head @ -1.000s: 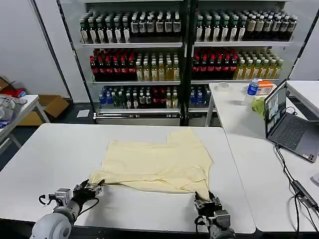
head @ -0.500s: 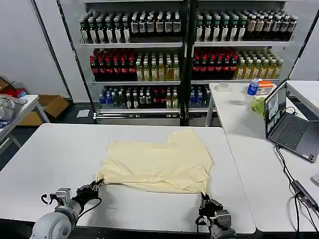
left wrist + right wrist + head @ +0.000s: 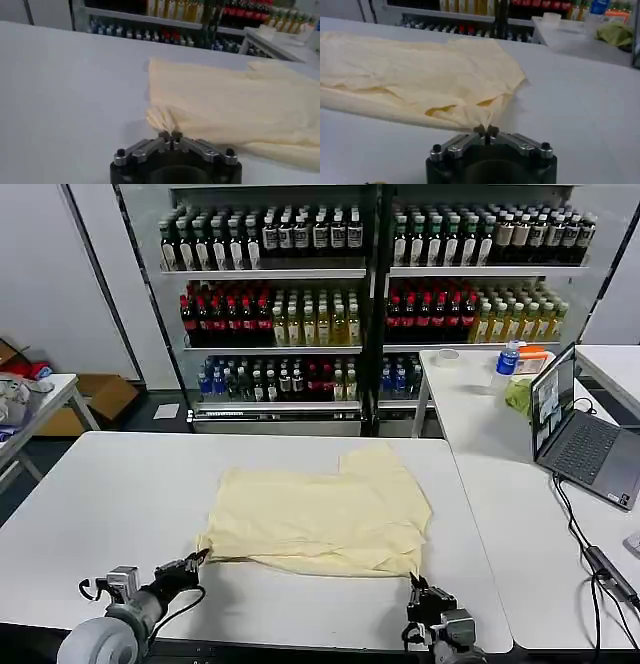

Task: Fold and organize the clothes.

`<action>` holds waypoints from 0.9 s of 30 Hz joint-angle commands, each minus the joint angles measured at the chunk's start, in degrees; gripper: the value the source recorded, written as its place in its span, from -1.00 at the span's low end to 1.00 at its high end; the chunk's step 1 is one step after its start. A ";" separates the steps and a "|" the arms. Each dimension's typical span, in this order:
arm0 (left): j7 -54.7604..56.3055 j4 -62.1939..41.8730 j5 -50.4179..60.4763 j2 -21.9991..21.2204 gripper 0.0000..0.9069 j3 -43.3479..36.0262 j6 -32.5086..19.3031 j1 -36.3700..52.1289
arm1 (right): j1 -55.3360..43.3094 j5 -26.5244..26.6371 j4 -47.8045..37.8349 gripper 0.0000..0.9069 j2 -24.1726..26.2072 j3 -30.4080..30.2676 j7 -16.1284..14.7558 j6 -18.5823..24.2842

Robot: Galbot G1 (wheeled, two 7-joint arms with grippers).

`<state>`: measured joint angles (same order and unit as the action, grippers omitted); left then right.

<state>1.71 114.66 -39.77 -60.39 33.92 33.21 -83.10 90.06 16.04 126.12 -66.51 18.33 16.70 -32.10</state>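
1. While both arms sit low at the near edge of the white table (image 3: 110, 484), the cream-yellow T-shirt (image 3: 320, 519) lies partly folded in the middle of it, long axis running left to right across the robot's front.
2. Its far right corner pokes up toward the drinks shelves (image 3: 370, 294), so the shirt is a bit taller on the right side than the left. The near edge is doubled over, with a loose fold showing underneath.
3. The left gripper (image 3: 170, 136) is at the shirt's near left corner. Its jaws are pinched together with a little bunched tuft of fabric between them, pretty clear in the left wrist view.
4. The right gripper (image 3: 485, 131) is at the near right corner, jaws likewise closed tight right on the hem; the cloth seems to be caught in the tips, and the corner is pulled into a small point there.
5. Off to the right there's a second white table (image 3: 480, 424) with an open laptop (image 3: 575, 434), a bright green cloth lump (image 3: 518, 396) just beside its screen, a water bottle (image 3: 508, 360) and some cables (image 3: 590, 544), all well apart from the shirt.
6. Nothing lies on the table around the shirt, and a cardboard box (image 3: 100, 399) sits on the floor far left.
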 commanded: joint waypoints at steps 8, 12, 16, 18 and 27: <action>-0.10 8.24 -0.49 0.45 -0.98 2.95 -0.09 -7.80 | 6.81 0.06 6.40 -1.00 4.07 4.45 -1.75 -0.69; -0.21 9.95 -0.47 0.80 -0.98 4.54 -0.08 -11.04 | 9.37 0.04 7.98 -1.00 4.95 6.23 -2.45 -0.98; -0.23 12.14 0.23 0.77 -0.98 5.33 -0.06 -15.63 | 11.92 -0.66 8.92 -1.00 4.95 6.17 -2.84 -1.00; -0.24 13.23 0.90 0.77 -0.98 5.37 -0.05 -18.00 | 12.95 -1.23 9.03 -1.00 4.96 6.08 -2.92 -0.99; -0.32 15.39 3.46 1.52 -0.98 6.36 -0.06 -24.37 | 17.09 -3.82 9.81 -1.00 4.85 5.39 -3.22 -1.00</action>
<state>1.42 127.88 -37.61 -58.82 39.39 33.17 -101.98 104.64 12.78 135.33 -62.13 23.43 13.55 -33.12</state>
